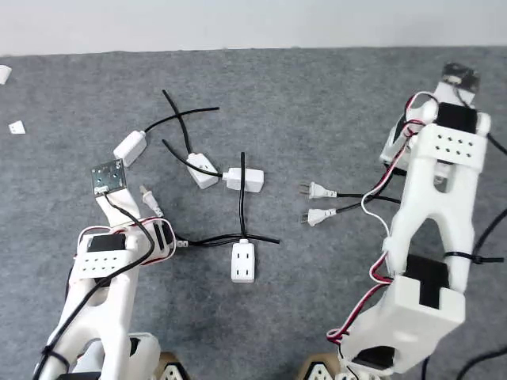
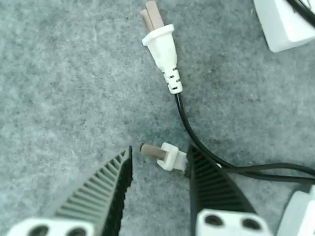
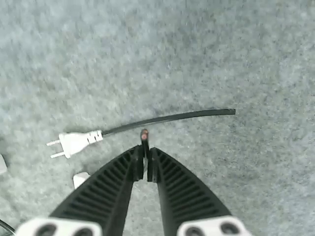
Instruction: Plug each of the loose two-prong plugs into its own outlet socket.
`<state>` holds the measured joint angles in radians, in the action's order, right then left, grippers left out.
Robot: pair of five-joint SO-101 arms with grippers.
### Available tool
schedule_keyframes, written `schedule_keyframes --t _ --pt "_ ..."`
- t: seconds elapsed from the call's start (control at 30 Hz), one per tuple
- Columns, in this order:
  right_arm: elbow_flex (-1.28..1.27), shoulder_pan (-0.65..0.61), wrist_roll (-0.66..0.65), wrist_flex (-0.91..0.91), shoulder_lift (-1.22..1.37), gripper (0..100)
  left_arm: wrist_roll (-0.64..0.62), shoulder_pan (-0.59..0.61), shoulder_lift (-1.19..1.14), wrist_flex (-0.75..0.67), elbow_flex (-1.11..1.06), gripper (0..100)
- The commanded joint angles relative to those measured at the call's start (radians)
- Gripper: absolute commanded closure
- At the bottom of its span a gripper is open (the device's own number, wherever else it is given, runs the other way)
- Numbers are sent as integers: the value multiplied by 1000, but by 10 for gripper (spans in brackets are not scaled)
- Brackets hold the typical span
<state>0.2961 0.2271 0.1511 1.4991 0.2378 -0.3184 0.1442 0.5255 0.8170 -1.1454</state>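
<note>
One plug (image 2: 170, 157) between spread left end effector (image 2: 159, 149), right end effector (image 3: 145, 149) pinching cord end (image 3: 144, 133)

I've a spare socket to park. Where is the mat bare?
Bare: the far mat between the crossed cords and the right arm, and the near patch between the lone outlet and that arm's base. Crowded: centre-left, where outlets, plugs and the left gripper bunch.

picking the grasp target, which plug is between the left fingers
The small plug between the open fingers; the larger ribbed plug lies beyond their tips.
</note>
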Motion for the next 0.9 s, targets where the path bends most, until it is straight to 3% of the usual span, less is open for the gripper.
schedule_keyframes --t 0.0,0.13,0.33,0.53,0.87 --pt "48 10 -21 7 19 897 8 -9 15 8 16 837" --pt "51 21 38 -30 35 783 8 -9 15 8 16 837" --pt "48 13 305 -30 16 882 8 -9 15 8 16 837" --pt "-78 -93 532 -67 54 890 8 -9 15 8 16 837" --pt "-292 -203 516 -278 74 885 43 -9 15 -9 15 837"
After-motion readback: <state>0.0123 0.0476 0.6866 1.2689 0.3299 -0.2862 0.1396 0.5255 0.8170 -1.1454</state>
